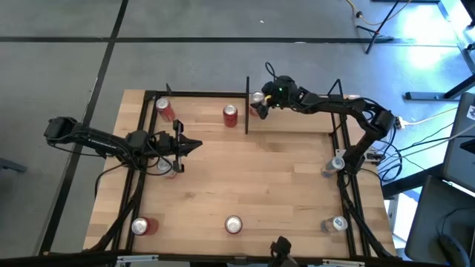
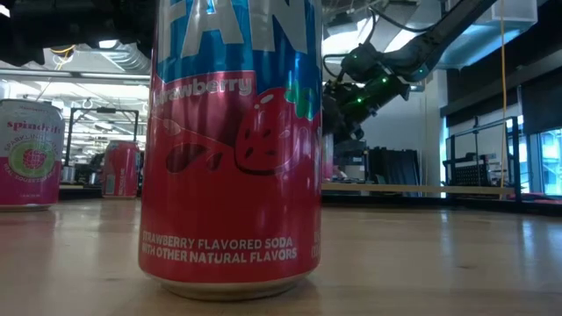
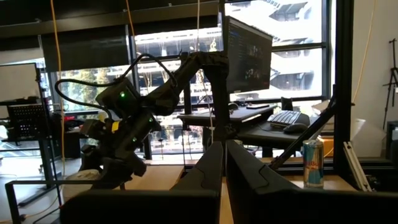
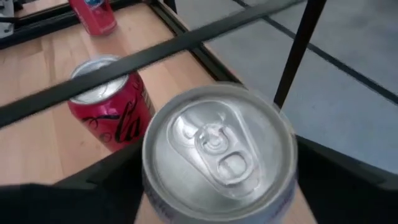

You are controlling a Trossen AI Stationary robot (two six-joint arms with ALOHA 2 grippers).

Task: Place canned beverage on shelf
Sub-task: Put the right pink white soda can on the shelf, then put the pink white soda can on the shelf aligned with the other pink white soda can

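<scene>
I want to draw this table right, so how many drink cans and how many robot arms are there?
Drink cans: 8
Robot arms: 2
Total: 10

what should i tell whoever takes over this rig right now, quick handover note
Right gripper: at the back shelf, just right of the dark divider, fingers either side of a silver-topped can; whether it has let go cannot be told.
Left gripper: shut, empty, waiting over the table's left side.
Already at the back: two red cans left of the divider.
Left: make sure the can is released and back the right arm out. More cans stand along the table's front, left and right edges.
</scene>
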